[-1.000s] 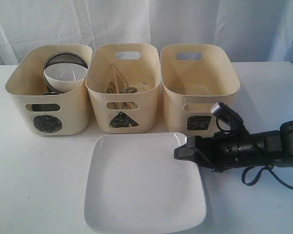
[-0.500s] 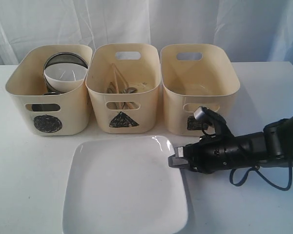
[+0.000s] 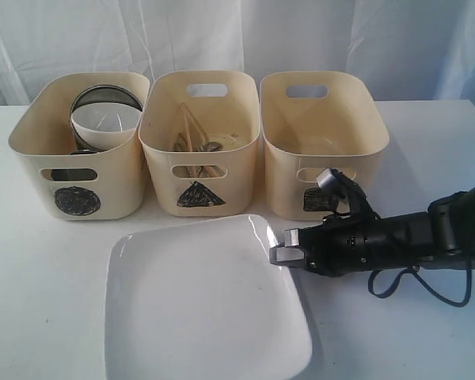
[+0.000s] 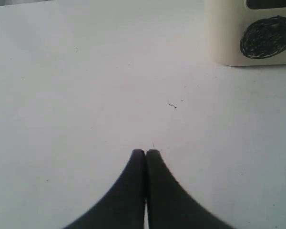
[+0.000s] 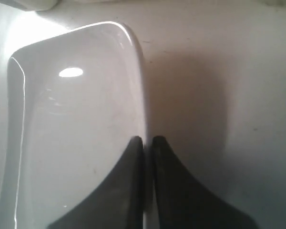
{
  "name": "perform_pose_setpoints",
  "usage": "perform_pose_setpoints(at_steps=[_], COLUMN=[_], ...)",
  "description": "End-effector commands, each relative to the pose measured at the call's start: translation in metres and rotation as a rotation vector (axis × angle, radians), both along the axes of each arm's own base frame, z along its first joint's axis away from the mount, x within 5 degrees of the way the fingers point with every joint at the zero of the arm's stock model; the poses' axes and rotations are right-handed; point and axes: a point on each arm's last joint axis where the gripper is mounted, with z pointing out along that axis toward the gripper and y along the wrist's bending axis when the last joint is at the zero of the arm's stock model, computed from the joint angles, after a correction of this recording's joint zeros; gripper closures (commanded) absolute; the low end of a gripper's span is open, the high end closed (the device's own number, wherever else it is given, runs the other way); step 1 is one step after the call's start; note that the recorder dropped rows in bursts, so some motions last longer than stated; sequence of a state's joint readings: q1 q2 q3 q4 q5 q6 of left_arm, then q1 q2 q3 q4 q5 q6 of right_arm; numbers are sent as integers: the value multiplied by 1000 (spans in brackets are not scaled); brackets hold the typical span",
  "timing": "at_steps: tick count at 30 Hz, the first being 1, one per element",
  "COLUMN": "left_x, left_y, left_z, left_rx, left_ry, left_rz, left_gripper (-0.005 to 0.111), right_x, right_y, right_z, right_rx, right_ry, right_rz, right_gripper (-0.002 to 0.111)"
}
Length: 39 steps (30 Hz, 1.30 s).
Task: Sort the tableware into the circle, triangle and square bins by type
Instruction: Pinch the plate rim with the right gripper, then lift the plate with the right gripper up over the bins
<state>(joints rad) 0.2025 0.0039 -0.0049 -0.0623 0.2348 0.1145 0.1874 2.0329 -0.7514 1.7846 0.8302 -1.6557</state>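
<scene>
On the tabletop (image 3: 47,277) in front of the triangle bin (image 3: 162,178) and the square bin (image 3: 364,158), the square white plate (image 3: 206,301) lies flat. Its right rim is pinched by the right end effector (image 3: 283,246). In the right wrist view the fingers are seen drawn narrow, one on each side of the plate's edge (image 5: 76,143), so only the thin rim is caught by that end effector (image 5: 148,139).

The step in hand is judged to be the lift of the plate toward the square bin. A wide, heavy plate held at one edge is likely to sag or twist, so the pinch should be kept firm and the lift made slowly. The plate looks about as broad as the bin's mouth, so it is probably best tipped on edge before it is lowered in. The front wall of the bin should be cleared first.

The left end effector (image 4: 146,151) is closed on nothing and is held over bare tabletop near the circle bin (image 4: 229,43).

In the circle bin (image 3: 32,158) a small white bowl (image 3: 103,123) is seen resting against a steel vessel (image 3: 111,91). In the triangle bin wooden chopsticks (image 3: 191,127) and steel cutlery (image 3: 210,146) are gathered. In the square bin nothing can be made out.
</scene>
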Motion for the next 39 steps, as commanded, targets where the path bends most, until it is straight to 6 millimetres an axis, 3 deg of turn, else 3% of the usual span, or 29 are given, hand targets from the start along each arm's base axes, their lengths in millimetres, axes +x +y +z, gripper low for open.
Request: perform_pose_setpoints(at_steps=[1, 21, 39], left_x=[0, 0, 0], left_y=[-1, -1, -1], left_z=[-1, -1, -1], left_rx=[-13, -13, -13], left_ry=[-4, -4, -4], left_rz=[-5, -5, -5], left_gripper=[107, 107, 107], right_x=[-9, -7, -21], right_y=[1, 2, -1], right_z=[-8, 72, 140], right_rx=[17, 93, 170], right_ry=[68, -125, -263], right_rz=[26, -8, -55], right_gripper=[108, 108, 108])
